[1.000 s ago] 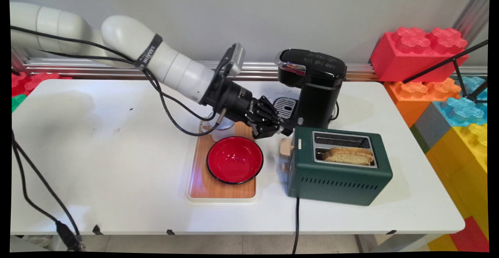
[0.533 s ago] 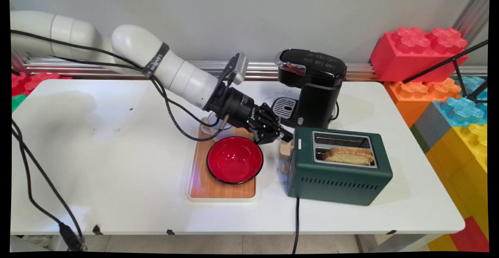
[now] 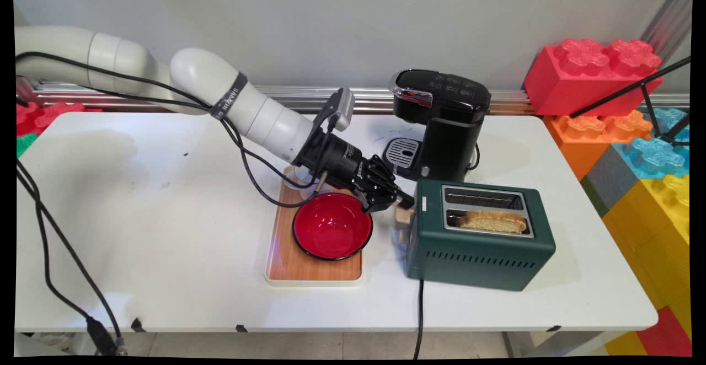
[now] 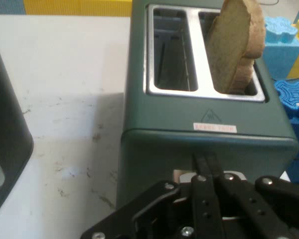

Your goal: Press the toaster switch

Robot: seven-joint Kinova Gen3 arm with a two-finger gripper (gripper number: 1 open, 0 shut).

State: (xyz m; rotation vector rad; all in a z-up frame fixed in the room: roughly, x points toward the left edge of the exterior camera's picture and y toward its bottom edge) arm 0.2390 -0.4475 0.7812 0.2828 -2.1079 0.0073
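Observation:
A dark green toaster [image 3: 480,243] stands on the right half of the table, with a slice of bread [image 3: 492,221] in its near slot. My gripper [image 3: 405,200] is shut, and its tips rest on top of the beige lever [image 3: 404,216] on the toaster's left end. In the hand view the toaster [image 4: 204,139] fills the middle and the bread [image 4: 236,45] stands up out of the right slot. The closed gripper [image 4: 207,162] lies against the toaster's end wall, just above the lever [image 4: 182,176].
A red bowl [image 3: 332,226] sits on a wooden tray [image 3: 287,263] left of the toaster, under my wrist. A black coffee maker [image 3: 447,128] stands close behind the toaster. The toaster's cord [image 3: 419,310] runs off the front edge. Big toy blocks [image 3: 595,73] are stacked at the right.
The gripper has come down and slightly right onto the lever, and the lever has dropped a little. The bread sits lower in its slot than before.

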